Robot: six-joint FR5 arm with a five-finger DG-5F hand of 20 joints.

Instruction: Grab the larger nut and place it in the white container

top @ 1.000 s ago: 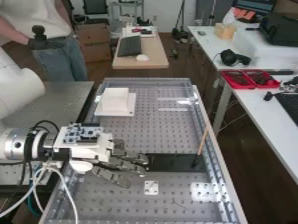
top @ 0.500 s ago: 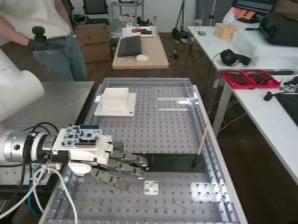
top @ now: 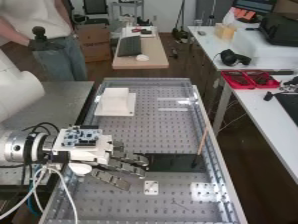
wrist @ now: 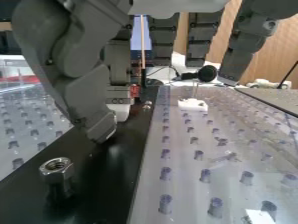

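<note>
High view first: spot the dark grey mechanical hand (top: 126,166), fingers apart and nearly straight, well away from the white square container (top: 115,103). Now the wrist view: see the silver hexagonal metal nut (wrist: 56,169), likely the larger, on the glossy black plate (wrist: 100,195), untouched! Call it 0 of 2 stages done, with grasp and delivery left.

Can see the hand (top: 118,165) over the perforated tabletop (top: 166,135), with nearly straight fingers and a circuit board (top: 81,136) on its back. Can make out a black strip (top: 174,163) at the fingertips and, past them, a thin wooden stick (top: 203,141). Must look left of the hand, going by its pointing direction, for the white container (top: 116,97), and just right of the fingertips for a small white square (top: 151,188).
</note>
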